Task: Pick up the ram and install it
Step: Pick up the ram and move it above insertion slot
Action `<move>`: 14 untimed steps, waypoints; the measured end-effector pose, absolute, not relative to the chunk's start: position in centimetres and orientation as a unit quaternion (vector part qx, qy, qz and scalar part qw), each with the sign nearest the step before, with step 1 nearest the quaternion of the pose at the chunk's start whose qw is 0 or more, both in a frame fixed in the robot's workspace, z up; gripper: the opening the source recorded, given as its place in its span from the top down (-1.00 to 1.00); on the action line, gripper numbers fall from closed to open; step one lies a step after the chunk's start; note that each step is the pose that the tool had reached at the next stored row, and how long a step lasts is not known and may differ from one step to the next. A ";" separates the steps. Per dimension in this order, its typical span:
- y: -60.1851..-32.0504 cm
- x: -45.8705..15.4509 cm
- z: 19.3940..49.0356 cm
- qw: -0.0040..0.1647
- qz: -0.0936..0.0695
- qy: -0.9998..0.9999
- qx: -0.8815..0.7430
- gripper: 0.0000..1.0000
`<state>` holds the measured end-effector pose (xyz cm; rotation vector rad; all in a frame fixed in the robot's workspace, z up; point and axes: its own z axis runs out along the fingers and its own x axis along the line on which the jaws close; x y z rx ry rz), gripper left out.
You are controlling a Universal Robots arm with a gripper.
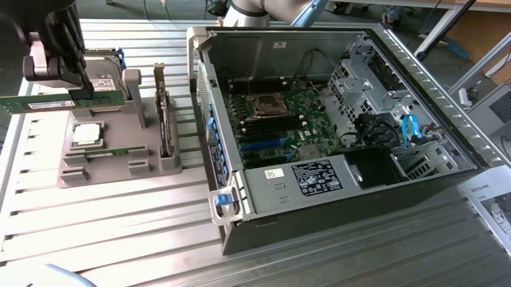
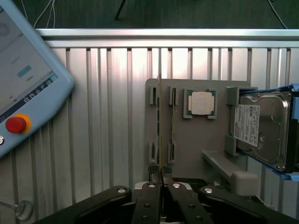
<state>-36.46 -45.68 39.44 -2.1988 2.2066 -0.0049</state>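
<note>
The ram, a long thin green stick, hangs level in the air above the grey fixture at the exterior view's left. My gripper is shut on it near its middle. In the wrist view the held ram shows edge-on as a thin line running away from my gripper, whose fingertips pinch it. A second, similar stick rests in the fixture's slots beside it. The open computer case lies at the exterior view's right, its motherboard exposed.
On the fixture stand a processor chip, a silver hard drive and an upright dark expansion card. A teach pendant with a red button lies on the ribbed metal table. Papers lie at the exterior view's right edge.
</note>
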 end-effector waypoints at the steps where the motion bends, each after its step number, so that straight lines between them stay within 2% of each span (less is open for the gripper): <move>1: -45.7 -36.3 39.4 0.013 -0.002 0.708 -0.706 0.76; 14: -45.7 -32.8 39.4 0.013 -0.002 0.708 -0.706 0.76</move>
